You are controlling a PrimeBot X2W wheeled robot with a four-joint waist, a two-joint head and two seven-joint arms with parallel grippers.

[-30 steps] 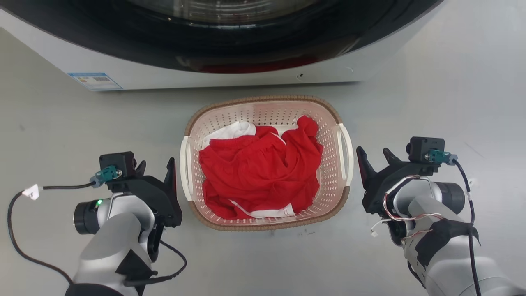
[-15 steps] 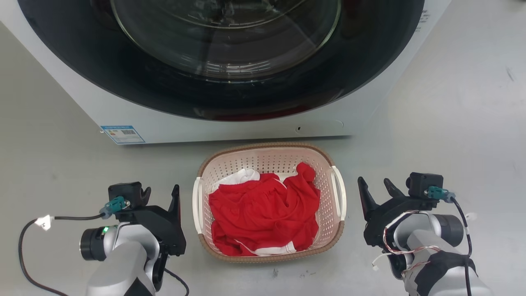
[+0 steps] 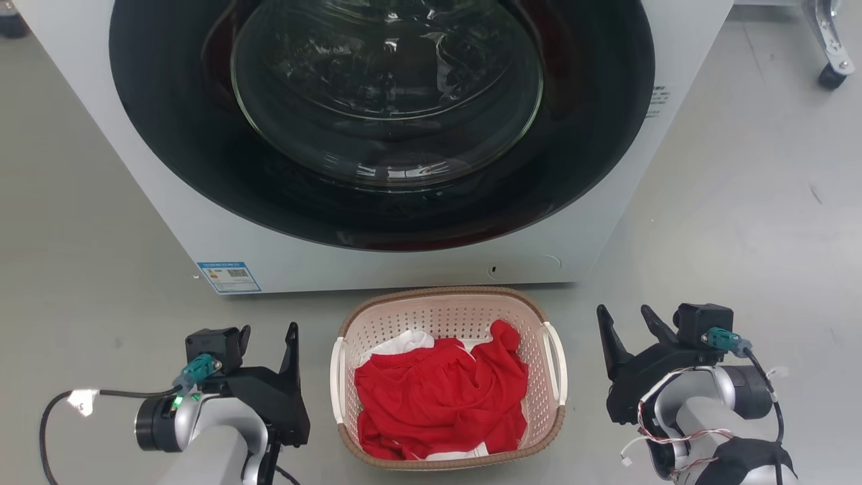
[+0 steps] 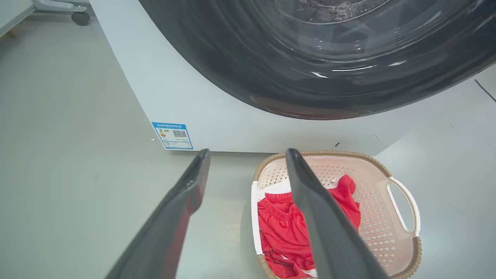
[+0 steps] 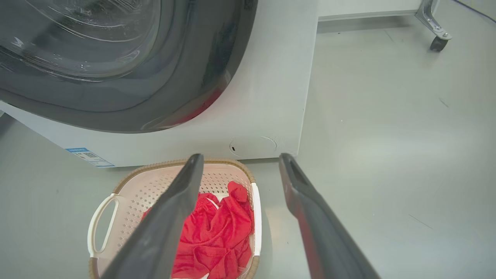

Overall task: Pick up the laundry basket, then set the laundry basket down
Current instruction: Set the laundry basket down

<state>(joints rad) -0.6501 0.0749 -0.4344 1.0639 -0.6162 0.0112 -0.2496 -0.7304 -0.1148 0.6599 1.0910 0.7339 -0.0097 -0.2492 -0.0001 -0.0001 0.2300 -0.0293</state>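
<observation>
One second of head-camera tilt slid the laundry basket to bottom centre, but it sits on the floor by the washing machine, with my left gripper and right gripper spread open, empty, flanking it, so nothing's lifted right now.

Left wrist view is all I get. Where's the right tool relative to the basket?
Observer: The right tool is to the right of the basket, open and apart from the right handle.
Operator: Is my left tool touching anything?
Observer: No. In the head view the left tool is open, left of the left handle, with floor between them.
Operator: Anything out on the right side?
Observer: A caster stands on the floor, off to the right of the washer.
</observation>
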